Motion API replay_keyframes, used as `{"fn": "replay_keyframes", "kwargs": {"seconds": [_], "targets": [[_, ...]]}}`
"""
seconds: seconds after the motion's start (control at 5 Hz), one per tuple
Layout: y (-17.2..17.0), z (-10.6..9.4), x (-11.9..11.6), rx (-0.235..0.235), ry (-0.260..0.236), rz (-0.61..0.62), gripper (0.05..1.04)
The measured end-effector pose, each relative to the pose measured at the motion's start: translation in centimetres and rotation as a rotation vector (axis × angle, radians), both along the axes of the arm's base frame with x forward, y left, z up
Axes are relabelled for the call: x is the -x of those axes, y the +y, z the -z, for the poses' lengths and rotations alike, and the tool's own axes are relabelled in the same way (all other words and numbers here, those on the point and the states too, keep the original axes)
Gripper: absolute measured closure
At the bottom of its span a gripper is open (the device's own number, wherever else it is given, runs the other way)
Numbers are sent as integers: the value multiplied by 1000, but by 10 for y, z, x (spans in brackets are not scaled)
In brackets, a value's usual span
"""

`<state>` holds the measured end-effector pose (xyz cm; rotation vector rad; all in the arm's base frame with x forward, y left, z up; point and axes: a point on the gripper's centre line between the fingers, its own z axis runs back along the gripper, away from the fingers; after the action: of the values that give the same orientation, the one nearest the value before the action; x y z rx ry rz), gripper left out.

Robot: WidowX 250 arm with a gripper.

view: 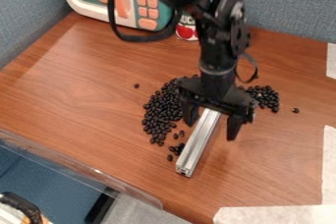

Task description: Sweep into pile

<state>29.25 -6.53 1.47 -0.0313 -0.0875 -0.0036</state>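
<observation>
Above wood table (78, 85). With black gripper (211, 129) spread, straddles metal bar (199, 142); between fingers, runs lengthwise toward near edge. Beside larger bean heap (160, 112) at view's left, smaller cluster (266, 96) right. Likely needs closing crosswise.

Sides as in the view, from the jaws of the gripper (211, 126). Bar (199, 144): far end at jaws, runs forward, slanting left. Main bean pile (160, 112): on table (78, 95), left. Second bean cluster (266, 98): behind, right. Toy microwave (148, 8): well behind, left; can (186, 30) just right of it. Paper strip (329, 164): right. Clear panel (72, 161): front left.
</observation>
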Motion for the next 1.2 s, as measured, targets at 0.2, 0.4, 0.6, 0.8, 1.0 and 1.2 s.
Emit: {"fn": "replay_keyframes", "kwargs": {"seconds": [0.2, 0.4, 0.6, 0.8, 1.0, 1.2], "targets": [[2, 11, 0, -18, 15, 9, 83], [4, 15, 4, -31, 37, 7, 83], [5, 17, 5, -37, 47, 7, 133], [3, 18, 6, -32, 53, 5, 419], [2, 19, 7, -33, 68, 9, 687], [-3, 19, 13, -37, 94, 21, 703]]}}
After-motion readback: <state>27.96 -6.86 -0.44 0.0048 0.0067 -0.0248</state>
